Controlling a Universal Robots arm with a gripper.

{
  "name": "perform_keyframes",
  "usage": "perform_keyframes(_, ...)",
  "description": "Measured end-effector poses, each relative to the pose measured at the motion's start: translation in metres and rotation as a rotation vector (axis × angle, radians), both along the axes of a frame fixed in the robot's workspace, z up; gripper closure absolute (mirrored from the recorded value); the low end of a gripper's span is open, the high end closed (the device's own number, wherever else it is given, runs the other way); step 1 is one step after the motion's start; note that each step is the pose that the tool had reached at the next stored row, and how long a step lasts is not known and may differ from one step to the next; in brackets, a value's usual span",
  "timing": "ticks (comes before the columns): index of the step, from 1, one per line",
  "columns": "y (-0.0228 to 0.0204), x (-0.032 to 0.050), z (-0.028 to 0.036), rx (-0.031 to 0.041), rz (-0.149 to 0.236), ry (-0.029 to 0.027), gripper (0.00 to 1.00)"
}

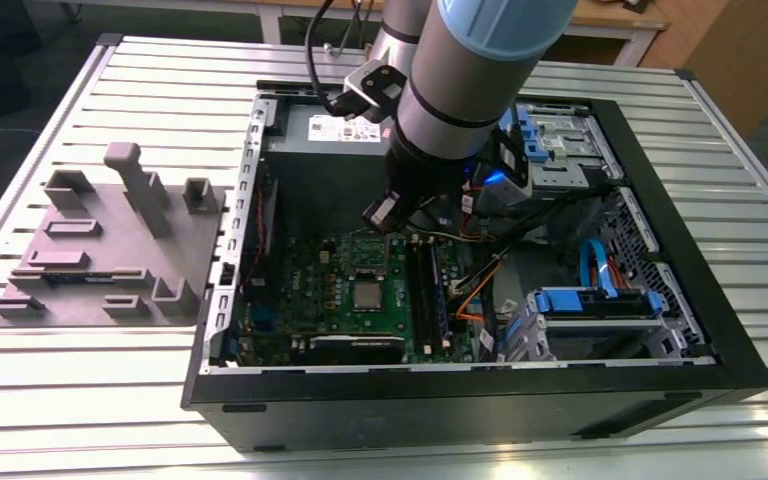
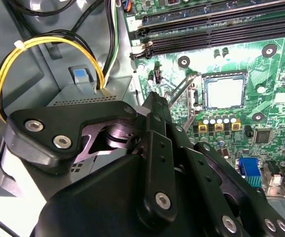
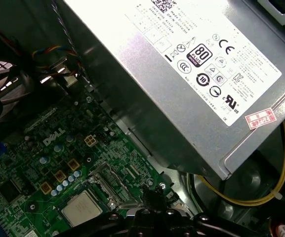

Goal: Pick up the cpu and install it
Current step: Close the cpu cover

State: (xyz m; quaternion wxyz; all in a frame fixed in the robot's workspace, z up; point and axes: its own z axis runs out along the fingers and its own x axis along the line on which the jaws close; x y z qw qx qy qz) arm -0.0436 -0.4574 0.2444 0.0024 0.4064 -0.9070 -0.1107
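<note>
The cpu lies flat in the square socket of the green motherboard inside the open computer case. In both wrist views its silvery top faces up, cpu and cpu. A metal socket frame stands hinged up beside it. My gripper hangs over the board, a short way from the socket and above it. Its black fingers are shut together with nothing between them, and the tip points down at the board beside the socket.
A large grey power supply with a white label fills the case's far end. Yellow cables loop beside it. Black memory slots run past the socket. Blue drive cages sit at the exterior view's right. A grey fixture plate lies on the table.
</note>
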Motion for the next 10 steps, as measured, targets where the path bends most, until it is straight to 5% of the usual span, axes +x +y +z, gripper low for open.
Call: perform_keyframes(10, -0.0001, -0.0001, 0.0014, -0.0002, 0.012, 0.0001, 0.9)
